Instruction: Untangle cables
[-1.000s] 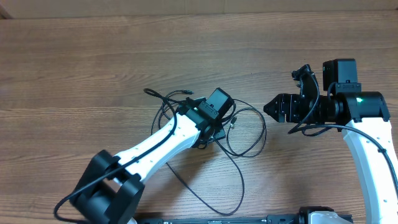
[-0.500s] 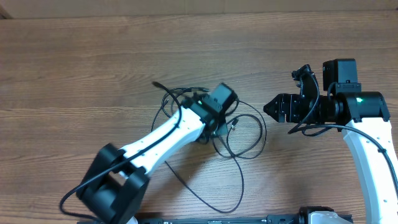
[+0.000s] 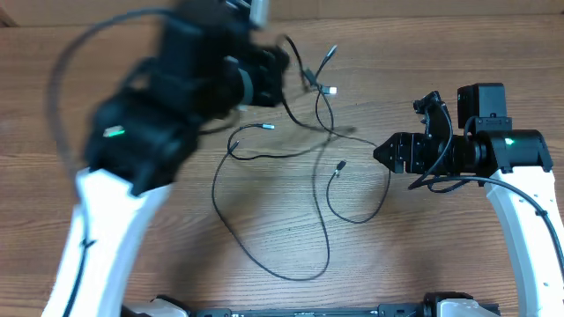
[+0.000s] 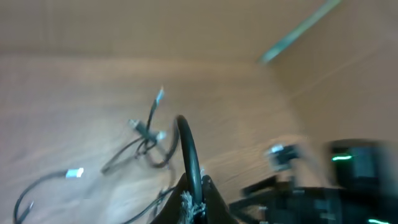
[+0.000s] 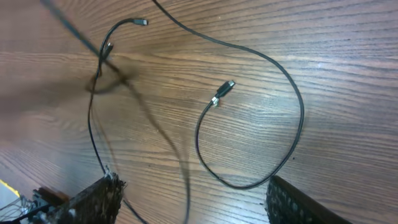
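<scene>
The cables [image 3: 319, 132] are thin black cords, partly lifted off the wooden table and partly lying on it in loose loops [image 3: 264, 260]. High over the far left, blurred, my left gripper [image 3: 275, 63] is shut on one cable [image 4: 188, 149], which runs up between its jaws in the left wrist view. Silver-tipped plugs [image 3: 331, 89] dangle below it. Another plug end [image 5: 222, 91] lies on the wood inside a loop [image 5: 292, 134]. My right gripper [image 3: 380, 151] hovers at the right, open and empty, its fingers [image 5: 93, 199] spread wide over that loop.
The brown wooden table [image 3: 458, 70] stretches all round the cables. A pale wall edge [image 3: 397, 9] runs along the far side. My right arm's white link [image 3: 529, 220] occupies the right edge of the table.
My left gripper has shut on a cable and risen up and toward the far left, pulling the tangle up and spreading it out. The right arm has not moved.
</scene>
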### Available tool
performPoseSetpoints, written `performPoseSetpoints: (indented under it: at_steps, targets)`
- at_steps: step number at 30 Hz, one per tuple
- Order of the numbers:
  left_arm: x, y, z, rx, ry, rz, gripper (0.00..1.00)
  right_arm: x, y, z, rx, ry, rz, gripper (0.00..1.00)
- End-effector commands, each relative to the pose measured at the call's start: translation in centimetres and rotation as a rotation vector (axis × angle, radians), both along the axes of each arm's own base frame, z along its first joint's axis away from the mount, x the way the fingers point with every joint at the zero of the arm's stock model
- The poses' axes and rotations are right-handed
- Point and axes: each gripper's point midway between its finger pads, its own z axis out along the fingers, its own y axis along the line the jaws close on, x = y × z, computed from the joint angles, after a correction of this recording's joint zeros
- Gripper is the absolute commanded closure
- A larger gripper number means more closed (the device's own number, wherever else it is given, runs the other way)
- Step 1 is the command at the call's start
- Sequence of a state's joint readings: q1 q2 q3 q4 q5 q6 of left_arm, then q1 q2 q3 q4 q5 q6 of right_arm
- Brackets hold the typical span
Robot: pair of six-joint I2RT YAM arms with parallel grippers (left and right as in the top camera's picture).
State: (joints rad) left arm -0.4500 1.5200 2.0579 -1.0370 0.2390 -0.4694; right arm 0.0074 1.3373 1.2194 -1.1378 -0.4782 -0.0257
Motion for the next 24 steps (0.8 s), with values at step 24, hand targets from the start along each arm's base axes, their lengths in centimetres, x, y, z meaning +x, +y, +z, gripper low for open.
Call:
performPoseSetpoints:
  at_steps: [24]
  targets:
    - [-3.6,10.3,-10.4,0.374,0.477,0.179,0.96,0.5,0.1,0.8,-0.005,-0.029,0.001,0.23]
